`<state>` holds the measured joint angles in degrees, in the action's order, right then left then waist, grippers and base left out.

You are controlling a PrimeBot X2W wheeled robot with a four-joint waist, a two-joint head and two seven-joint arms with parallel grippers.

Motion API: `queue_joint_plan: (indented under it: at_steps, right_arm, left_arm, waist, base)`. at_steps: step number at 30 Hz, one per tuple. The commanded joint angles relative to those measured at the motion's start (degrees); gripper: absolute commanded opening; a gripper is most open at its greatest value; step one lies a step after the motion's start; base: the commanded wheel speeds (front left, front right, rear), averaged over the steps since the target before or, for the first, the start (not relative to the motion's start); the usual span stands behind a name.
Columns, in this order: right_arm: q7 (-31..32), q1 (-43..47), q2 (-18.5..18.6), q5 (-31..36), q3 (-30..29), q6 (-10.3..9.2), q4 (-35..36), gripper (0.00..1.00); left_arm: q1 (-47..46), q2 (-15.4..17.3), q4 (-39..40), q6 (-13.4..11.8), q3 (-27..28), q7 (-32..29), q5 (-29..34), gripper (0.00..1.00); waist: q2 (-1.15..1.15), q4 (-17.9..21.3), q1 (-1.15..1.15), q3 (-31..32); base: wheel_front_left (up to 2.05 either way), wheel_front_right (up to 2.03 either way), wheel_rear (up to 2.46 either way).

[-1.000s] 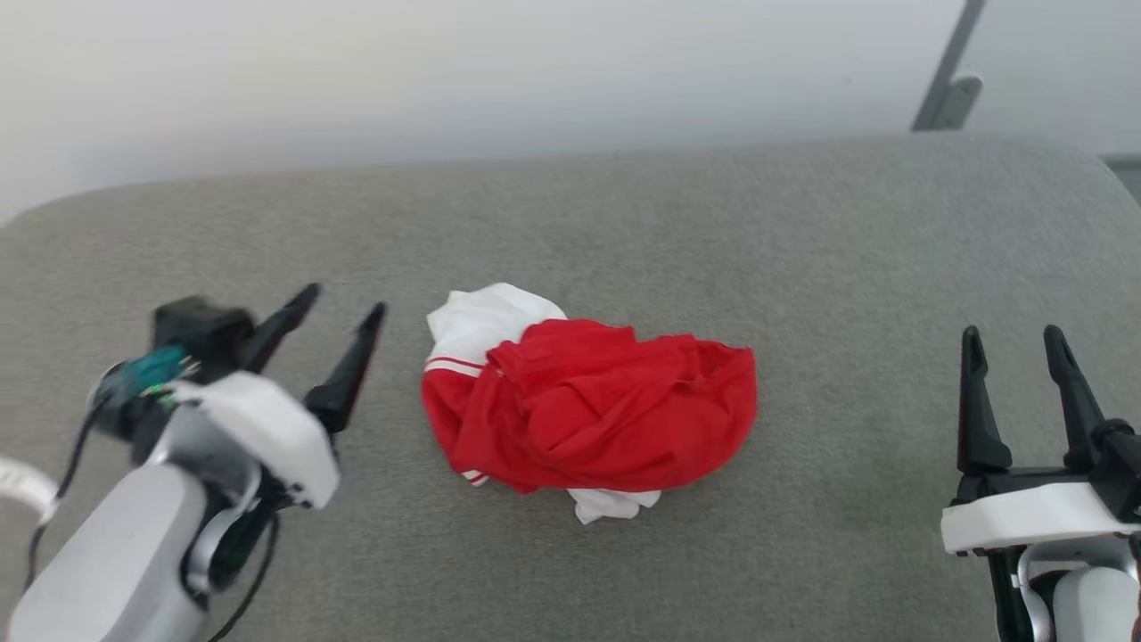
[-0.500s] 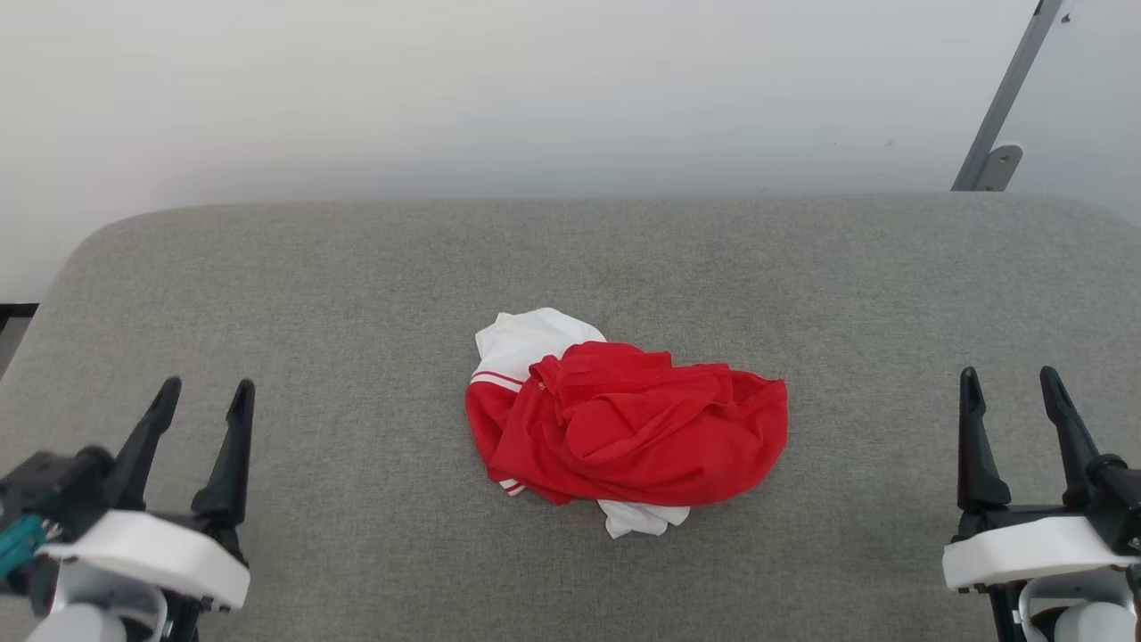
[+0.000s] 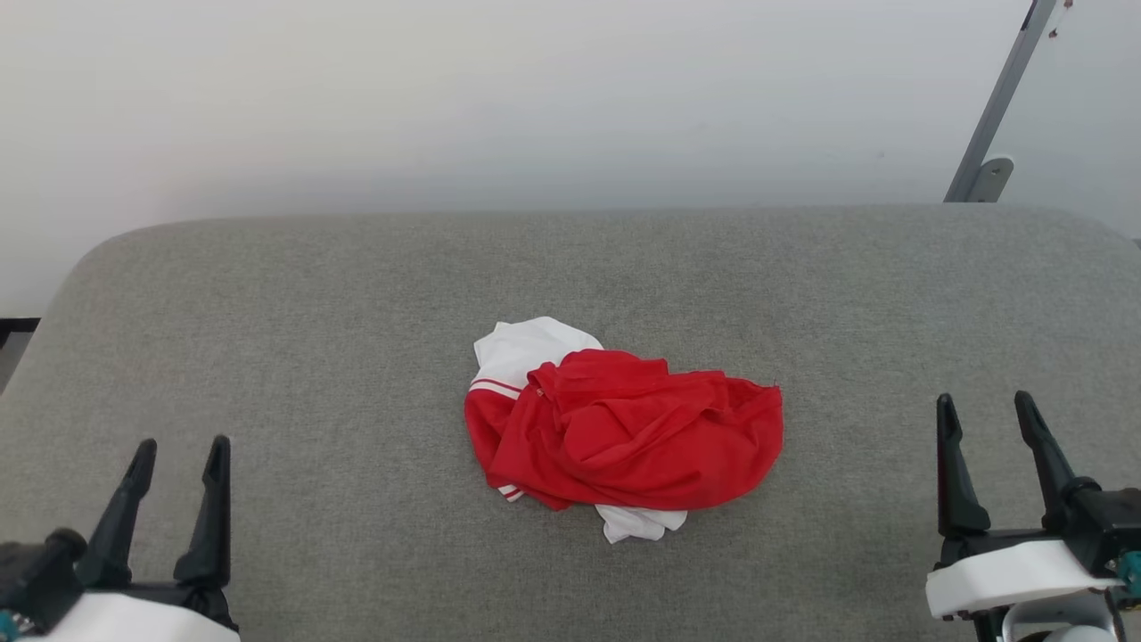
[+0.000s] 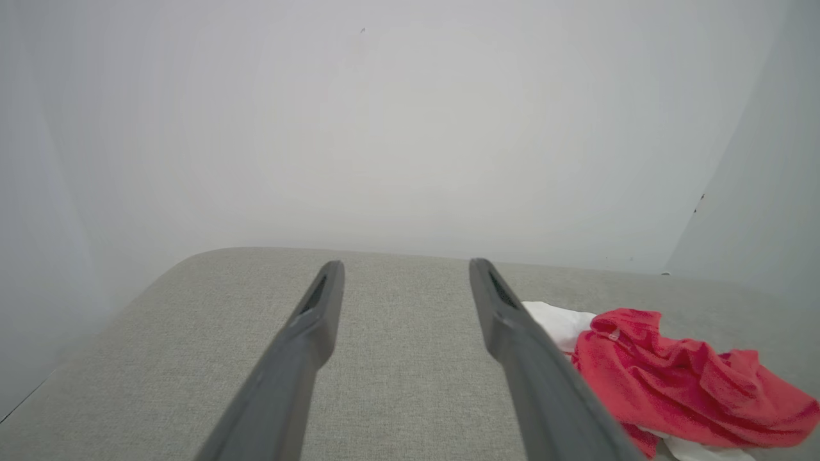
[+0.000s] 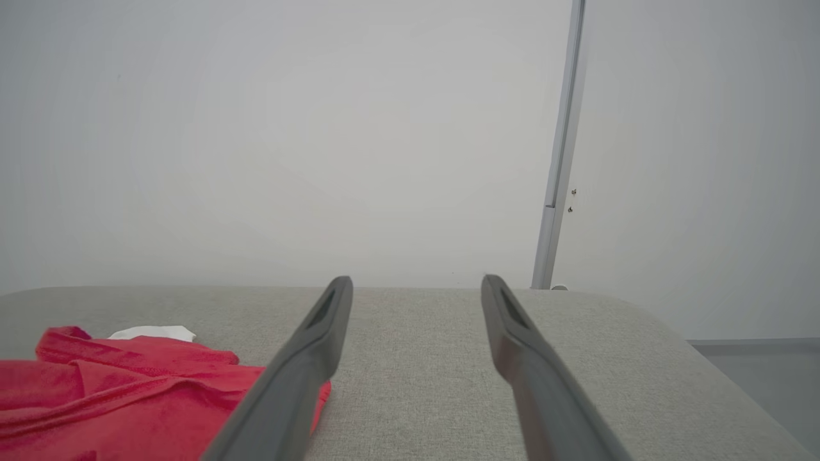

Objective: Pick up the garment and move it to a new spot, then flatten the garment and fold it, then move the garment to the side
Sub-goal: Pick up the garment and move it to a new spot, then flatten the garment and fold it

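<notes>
The red T-shirt [image 3: 624,437] lies crumpled in the middle of the grey cushion [image 3: 312,312]. My left gripper [image 3: 184,443] and my right gripper [image 3: 982,398] stand open and empty near its front corners.

In my left wrist feed, the left gripper [image 4: 407,265] has its two dark fingers spread apart over the grey cushion [image 4: 192,307], with bare fabric between them. The garment [image 4: 679,384] lies crumpled at lower right, red with white showing, partly behind the right-hand finger. A pale wall [image 4: 384,128] stands above.
</notes>
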<state>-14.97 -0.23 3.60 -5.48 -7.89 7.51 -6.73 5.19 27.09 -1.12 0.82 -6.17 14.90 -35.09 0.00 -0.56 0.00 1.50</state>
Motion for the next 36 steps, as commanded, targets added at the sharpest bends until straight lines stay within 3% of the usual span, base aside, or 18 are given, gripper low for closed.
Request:
queue_joint_plan:
  at_steps: [1, 7, 14, 31, 36]
  right_arm:
    - [-0.29, 0.75, -0.18, 0.15, 0.14, -0.04, 0.22, 1.00]
    - [-0.29, 1.71, -0.41, 0.01, 1.46, -0.04, 0.31, 1.00]
    - [-0.29, 2.25, -0.57, -0.36, 2.61, -0.04, 0.03, 1.00]
    - [-0.29, 2.81, -0.66, -0.66, 6.32, -0.04, -1.12, 1.00]
    - [-0.29, 2.86, -0.63, -0.42, 6.71, -0.04, -1.38, 1.00]
  left_arm:
    - [0.83, -0.52, 0.00, 0.57, 0.63, 0.39, 0.53, 1.00]
    - [2.10, -4.35, -1.48, 4.16, 3.90, 0.40, 3.71, 1.00]
    - [1.44, -6.79, -3.07, 6.12, 6.08, 0.41, 5.78, 1.00]
    - [1.31, -8.01, -3.06, 6.65, 5.91, 0.41, 5.73, 1.00]
    - [-0.78, -6.41, -4.68, 6.66, 3.02, -0.30, 3.88, 1.00]
  waist:
    - [0.00, -0.06, 0.00, 0.11]
    - [0.00, -0.76, 0.00, 0.77]
    - [0.00, -1.52, 0.00, 1.25]
    - [0.00, -2.14, 0.00, 1.08]
    - [0.00, -2.62, 0.00, 0.81]
  base:
    - [0.00, 0.00, 0.00]
    - [0.00, 0.00, 0.00]
    - [0.00, 0.00, 0.00]
    - [0.00, 0.00, 0.00]
    - [0.00, 0.00, 0.00]
